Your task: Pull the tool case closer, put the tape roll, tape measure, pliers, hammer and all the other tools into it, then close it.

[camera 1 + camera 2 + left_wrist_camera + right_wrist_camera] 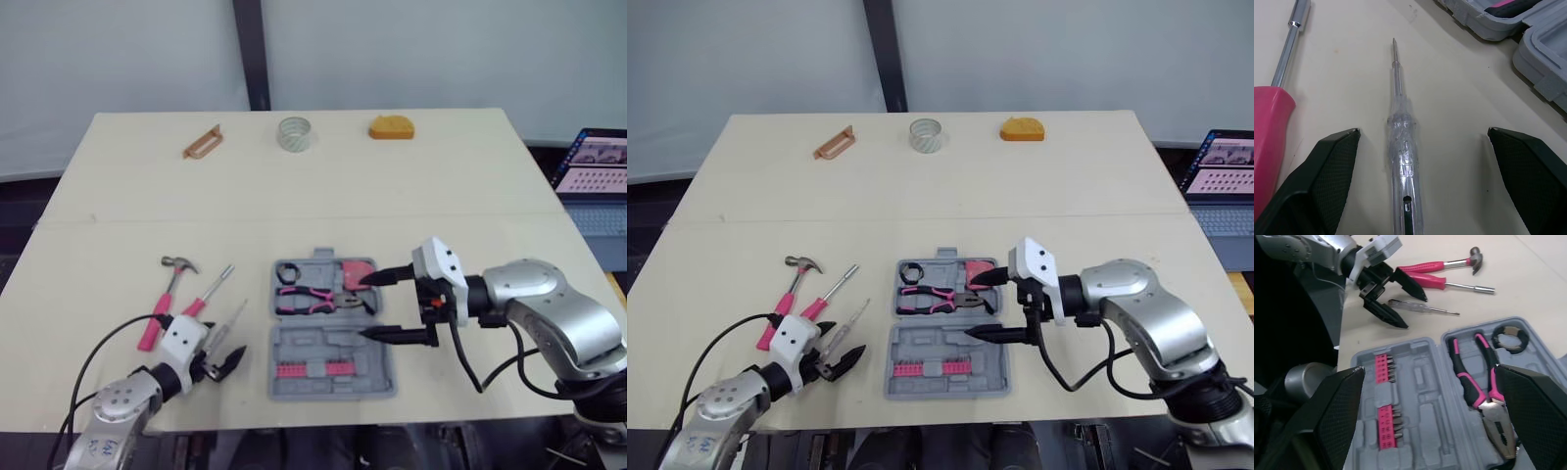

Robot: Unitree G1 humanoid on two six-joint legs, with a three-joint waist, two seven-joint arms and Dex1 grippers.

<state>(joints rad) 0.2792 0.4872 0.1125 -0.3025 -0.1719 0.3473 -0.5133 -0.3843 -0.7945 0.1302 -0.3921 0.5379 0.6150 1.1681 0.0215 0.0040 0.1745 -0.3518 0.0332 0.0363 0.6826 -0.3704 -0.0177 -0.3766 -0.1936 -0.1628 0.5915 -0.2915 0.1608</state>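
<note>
Straddled by the left gripper (841, 348), whose fingers are spread wide apart, a clear-handled screwdriver (1400, 147) is seen lying flat on the table between them, tip pointing away. The step in hand is judged to be the pickup of this tool. Next, the fingers would need to be closed on the handle and the tool carried to the tool case (372, 377), just beyond the fingertips to the gripper's right. A pink screwdriver (201, 304) and the hammer (167, 294) are found on its other side. The case lies open, grey moulded plastic, with pliers (309, 294) seated in the far half. Over it the right gripper (364, 307) is held, fingers apart.
</note>
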